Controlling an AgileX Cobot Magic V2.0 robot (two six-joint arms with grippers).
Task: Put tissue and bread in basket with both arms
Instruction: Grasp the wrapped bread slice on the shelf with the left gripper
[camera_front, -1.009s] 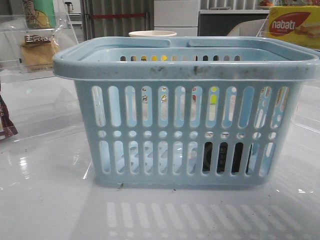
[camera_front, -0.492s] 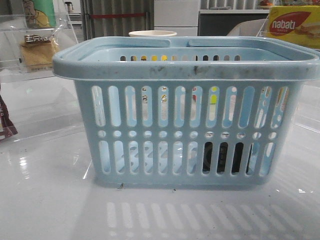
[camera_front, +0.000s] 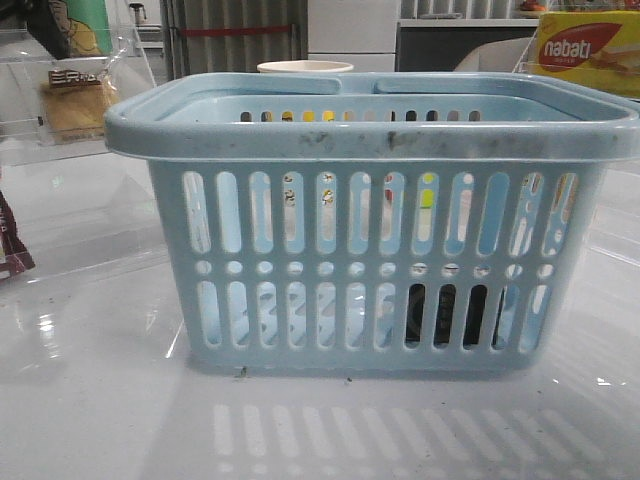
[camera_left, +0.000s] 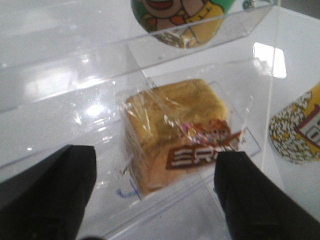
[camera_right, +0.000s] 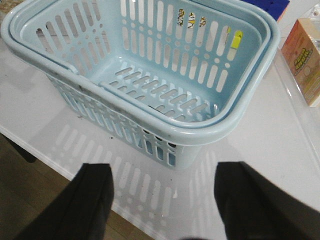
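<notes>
Bread (camera_left: 175, 132) untouched in clear tray; left claw (camera_left: 155, 195) spread above it, must descend. Right claw (camera_right: 162, 205) spread, basket (camera_right: 165, 132) empty.

Light-blue basket (camera_front: 370, 225) on white table (camera_front: 100, 400)

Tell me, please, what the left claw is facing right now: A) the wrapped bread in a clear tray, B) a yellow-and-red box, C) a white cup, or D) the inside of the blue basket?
A: in the left wrist view the open left claw hangs over the wrapped bread, which lies in a clear tray.
</notes>
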